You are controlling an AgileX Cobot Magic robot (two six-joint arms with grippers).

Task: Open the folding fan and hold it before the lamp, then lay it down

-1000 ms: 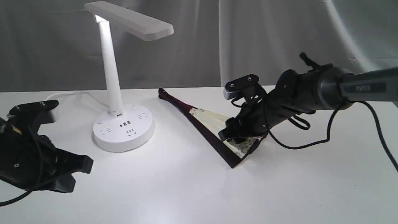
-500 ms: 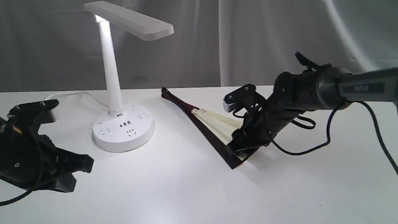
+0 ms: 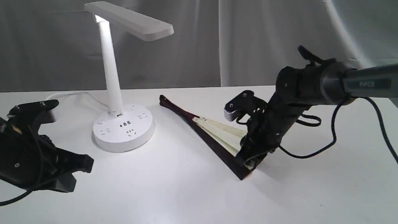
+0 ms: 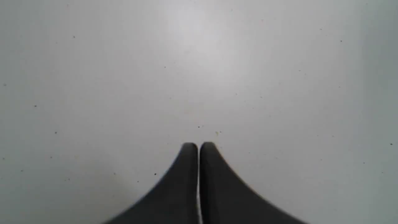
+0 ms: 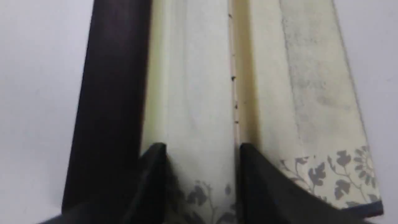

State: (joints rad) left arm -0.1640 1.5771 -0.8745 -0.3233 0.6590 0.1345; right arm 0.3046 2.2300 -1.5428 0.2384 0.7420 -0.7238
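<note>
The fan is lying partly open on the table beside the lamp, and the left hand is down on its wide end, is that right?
No, it is the right hand that is down on the wide end of the fan; the exterior view shows it. The left hand sits apart, on the other side of the lamp.

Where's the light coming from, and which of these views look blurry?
Exterior view: the lamp is lit, pooling brightness on the table by its base, and the folding fan casts a faint shadow away from it. Left wrist view: soft glare patch on the table, left end effector blurred. Right wrist view: soft throughout, right end effector blurred most.
</note>
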